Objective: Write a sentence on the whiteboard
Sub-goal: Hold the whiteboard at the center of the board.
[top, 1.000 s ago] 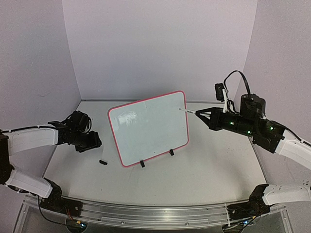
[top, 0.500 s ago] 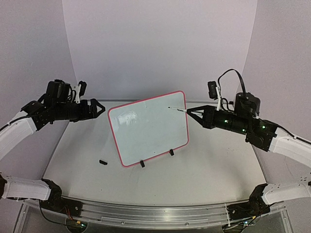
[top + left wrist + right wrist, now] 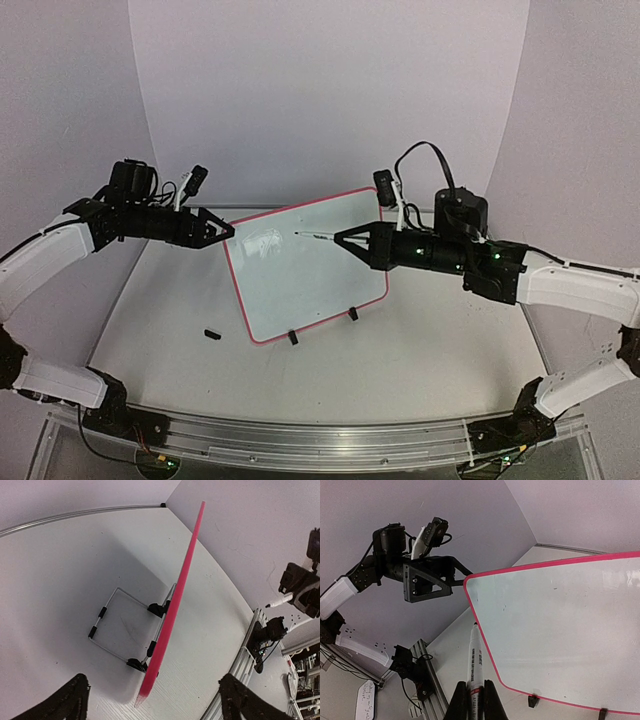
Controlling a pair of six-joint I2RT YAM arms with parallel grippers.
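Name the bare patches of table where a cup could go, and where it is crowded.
Bare: the table between the whiteboard and the near rail, right of the black cap. Crowded: the board's upper half, where the left gripper, right gripper and marker are.

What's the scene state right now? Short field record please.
whiteboard: standing, leaning back, no writing visible
marker: clamped in right fingers, tip aimed at the whiteboard's upper left area, contact unclear
left fingers: open, empty, beside the whiteboard's upper left corner
table: small black piece lying left of the whiteboard
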